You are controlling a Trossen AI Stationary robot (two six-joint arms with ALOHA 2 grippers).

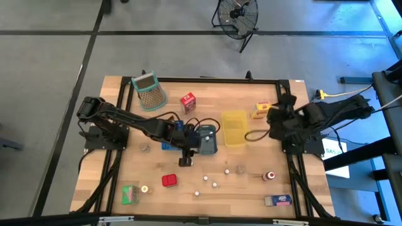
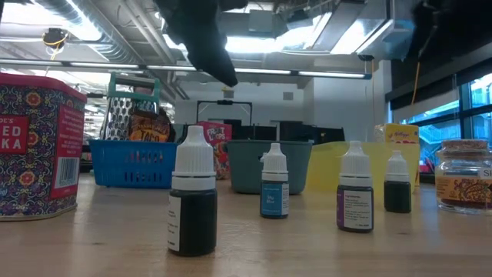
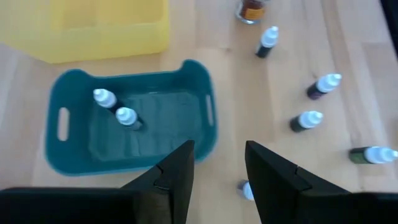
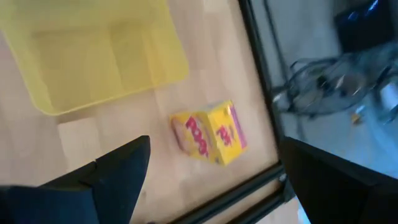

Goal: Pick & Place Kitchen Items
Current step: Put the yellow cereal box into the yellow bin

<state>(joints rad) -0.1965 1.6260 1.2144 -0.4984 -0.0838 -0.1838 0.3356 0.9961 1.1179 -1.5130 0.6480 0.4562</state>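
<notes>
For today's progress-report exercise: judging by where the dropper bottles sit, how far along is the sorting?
Done: two dropper bottles lie in the teal bin.
In hand: nothing; the left gripper moves part open and empty beside that bin.
Left: several dropper bottles stand loose on the table, and the yellow bin looks empty. The right gripper moves, open, near a yellow carton.

Wood, plastic, printed tin and card

The table (image 1: 125, 169) is pale wood with visible grain, smooth and faintly shiny. The teal bin (image 3: 186, 134) and yellow bin (image 4: 93, 56) look like smooth moulded plastic (the yellow one slightly translucent). The dropper bottles (image 2: 191, 201) have matt white plastic caps and paper labels. The tin (image 2: 34, 146) is glossy printed metal; the carton (image 4: 208, 134) is printed card.
</notes>
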